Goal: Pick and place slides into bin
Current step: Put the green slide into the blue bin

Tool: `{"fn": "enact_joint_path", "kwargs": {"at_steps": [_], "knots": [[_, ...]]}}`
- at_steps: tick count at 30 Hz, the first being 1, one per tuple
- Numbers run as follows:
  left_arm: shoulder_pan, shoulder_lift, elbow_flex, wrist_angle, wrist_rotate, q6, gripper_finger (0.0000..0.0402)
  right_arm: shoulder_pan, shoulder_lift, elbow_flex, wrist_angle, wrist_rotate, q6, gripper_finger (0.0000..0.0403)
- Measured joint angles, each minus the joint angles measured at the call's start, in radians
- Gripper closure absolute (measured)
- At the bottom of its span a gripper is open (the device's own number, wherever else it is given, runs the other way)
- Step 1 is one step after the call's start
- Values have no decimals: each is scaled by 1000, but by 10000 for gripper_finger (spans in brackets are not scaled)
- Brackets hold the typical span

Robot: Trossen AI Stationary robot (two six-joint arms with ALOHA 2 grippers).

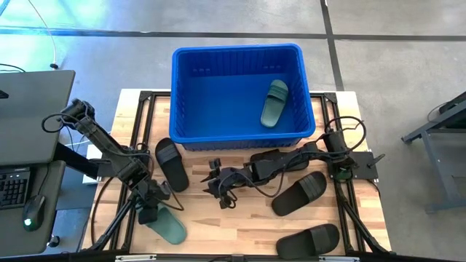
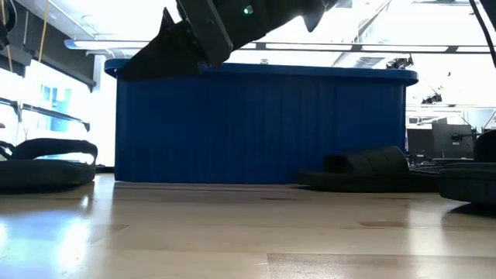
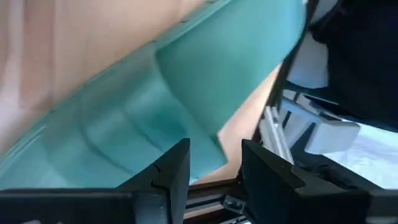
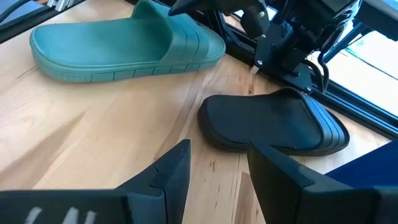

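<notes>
A sage green slide (image 1: 169, 229) (image 4: 124, 40) lies sole-down at the table's near left. My left gripper (image 1: 151, 209) (image 3: 214, 174) is open just over its strap end (image 3: 205, 81). My right gripper (image 1: 218, 188) (image 4: 217, 171) hovers open over the table's middle, pointing left. A black slide (image 1: 172, 164) (image 4: 273, 121) lies flat a little beyond its fingertips. Nothing is between its fingers. The blue bin (image 1: 237, 49) (image 2: 263, 124) stands at the far edge with a second green slide (image 1: 274, 102) lying inside it. My left gripper stands with its open fingers (image 3: 171, 171) over the edge of the green slide's strap (image 3: 208, 146), slanting down from the table's left. I cannot tell whether they touch it. The slide lies flat on the table.
Two more black slides (image 1: 299, 193) (image 1: 309, 240) lie at the near right, and another (image 1: 271, 161) lies under my right arm in front of the bin. A desk with a keyboard (image 1: 13, 185) and mouse stands left of the table. Bare wood shows at the near middle.
</notes>
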Motion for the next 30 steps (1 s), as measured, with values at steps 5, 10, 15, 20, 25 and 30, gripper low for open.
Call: {"fn": "enact_joint_path", "kwargs": {"at_steps": [5, 10, 15, 20, 25, 30], "knots": [[0, 8, 0, -113, -4, 1, 273, -4, 0, 0, 0, -5, 0, 254], [0, 51, 0, -230, -48, 12, 273, -4, 0, 0, 0, -5, -21, 251], [0, 92, 0, -166, -158, 79, 273, -5, 0, 0, 0, -5, -26, 252], [0, 125, 0, -22, -254, 144, 273, -5, 0, 0, 1, -4, -26, 252], [23, 126, 0, 53, -373, 201, 273, -10, 0, 0, 1, -4, -29, 253], [106, 126, 1, 29, -377, 319, 273, -16, 0, 0, 1, -1, -30, 253]]}}
